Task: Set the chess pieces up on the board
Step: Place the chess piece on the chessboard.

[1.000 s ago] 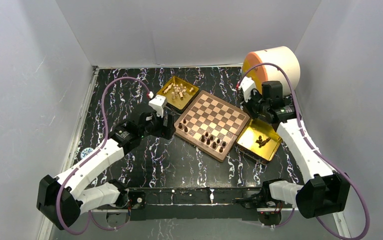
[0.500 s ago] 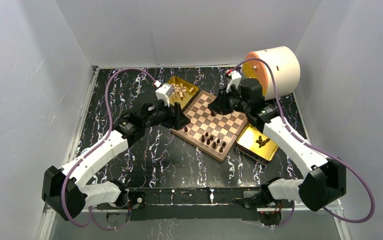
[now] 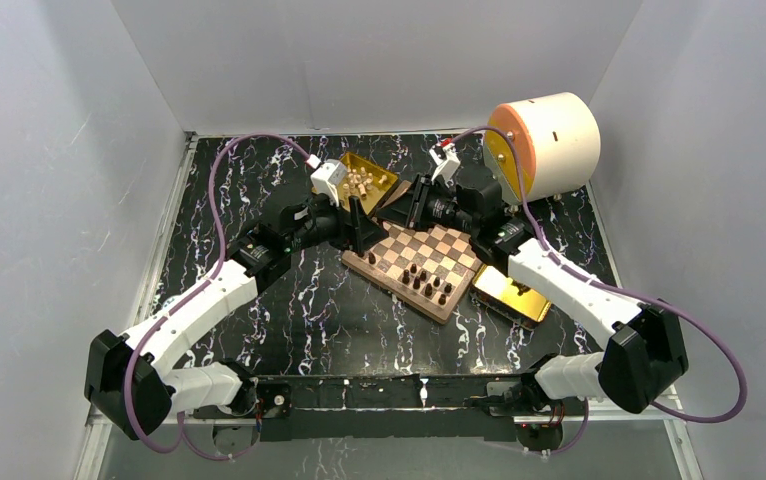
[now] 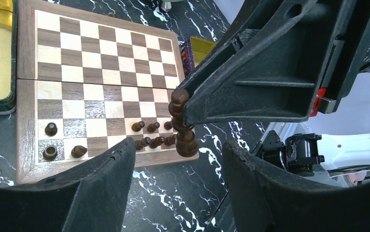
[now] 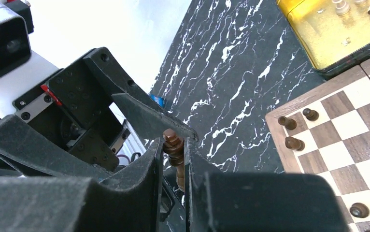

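Observation:
The board (image 3: 437, 248) lies at an angle mid-table, with several dark chess pieces (image 3: 425, 282) along its near edge. My right gripper (image 5: 173, 147) is shut on a tall dark brown piece (image 5: 172, 144), held in the air by the board's left corner. In the left wrist view that piece (image 4: 182, 126) hangs from the right arm's fingers, base down, between my left gripper's (image 4: 178, 147) spread fingers (image 4: 103, 186), which do not touch it. From above, the left gripper (image 3: 359, 225) and right gripper (image 3: 406, 208) meet tip to tip.
A gold tray (image 3: 380, 172) with cream pieces sits behind the board's left corner. A second gold tray (image 3: 507, 290) lies at the board's right, partly under the right arm. A large white drum with an orange face (image 3: 544, 140) stands at the back right.
Both arms have swung inward to meet over the board's left corner. The right gripper has brought the dark piece between the left fingers, and the left jaws have narrowed.

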